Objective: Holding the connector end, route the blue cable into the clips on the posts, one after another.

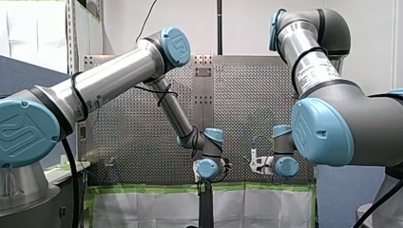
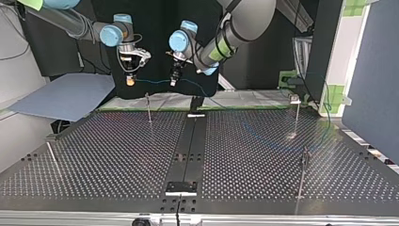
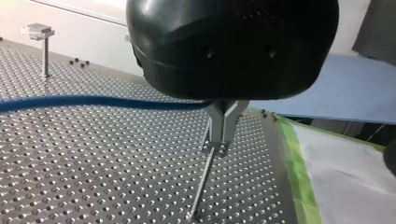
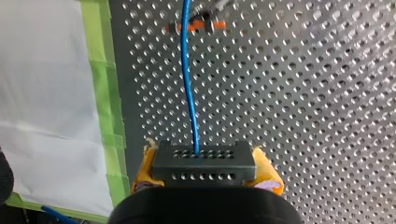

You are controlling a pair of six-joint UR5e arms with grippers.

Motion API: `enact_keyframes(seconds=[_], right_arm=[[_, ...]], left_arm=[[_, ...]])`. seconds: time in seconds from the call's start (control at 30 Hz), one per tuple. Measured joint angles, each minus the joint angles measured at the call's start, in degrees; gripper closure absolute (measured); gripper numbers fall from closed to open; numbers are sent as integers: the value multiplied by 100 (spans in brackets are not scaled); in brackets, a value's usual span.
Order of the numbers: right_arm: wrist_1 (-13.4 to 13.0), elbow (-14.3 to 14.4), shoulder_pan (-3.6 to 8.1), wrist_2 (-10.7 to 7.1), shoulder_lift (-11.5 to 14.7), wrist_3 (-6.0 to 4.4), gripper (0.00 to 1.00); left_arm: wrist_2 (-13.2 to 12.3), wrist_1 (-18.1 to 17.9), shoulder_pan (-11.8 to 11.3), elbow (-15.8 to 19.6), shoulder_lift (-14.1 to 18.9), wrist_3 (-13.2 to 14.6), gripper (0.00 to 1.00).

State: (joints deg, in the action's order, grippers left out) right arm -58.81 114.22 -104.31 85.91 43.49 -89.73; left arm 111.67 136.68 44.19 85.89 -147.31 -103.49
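Observation:
The blue cable (image 2: pixel 151 82) hangs in the air between my two grippers at the back of the table. My right gripper (image 2: pixel 130 81), at the top view's left, is shut on the black connector block (image 4: pixel 204 158); its yellow pads (image 4: pixel 267 171) clamp both sides, and the cable (image 4: pixel 188 88) leads straight ahead from it. My left gripper (image 3: pixel 220 139) has its metal fingers shut on the cable (image 3: pixel 93 101), which trails off to one side. A thin post with a clip (image 3: pixel 214 149) stands just under the left fingertips. In the front view both grippers (image 1: pixel 205 172) (image 1: pixel 259 164) sit near the middle.
More clip posts stand on the perforated table (image 2: pixel 117 155): one near the back (image 2: pixel 148 106), two at the top view's right (image 2: pixel 297 113) (image 2: pixel 303 172), one at its left (image 2: pixel 51 157). Green tape and white sheet (image 4: pixel 56 116) edge the table. An orange-and-metal piece (image 4: pixel 196 24) lies ahead of the connector.

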Motion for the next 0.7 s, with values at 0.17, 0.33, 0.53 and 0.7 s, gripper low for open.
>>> enact_keyframes(seconds=[0.17, 0.33, 0.53, 0.7], right_arm=[[-115, -5, 192, -274, -1, 10, 100], [-243, -15, 279, -420, -1, -2, 100], [-310, -55, 392, -491, -10, -9, 100], [-316, -70, 513, -522, -37, -35, 100]], left_arm=[[67, 54, 40, -226, -221, 6, 100], [210, 98, 140, -542, -487, 11, 100], [434, 145, 263, -933, -725, 13, 100], [637, 146, 305, -1147, -776, 19, 100]])
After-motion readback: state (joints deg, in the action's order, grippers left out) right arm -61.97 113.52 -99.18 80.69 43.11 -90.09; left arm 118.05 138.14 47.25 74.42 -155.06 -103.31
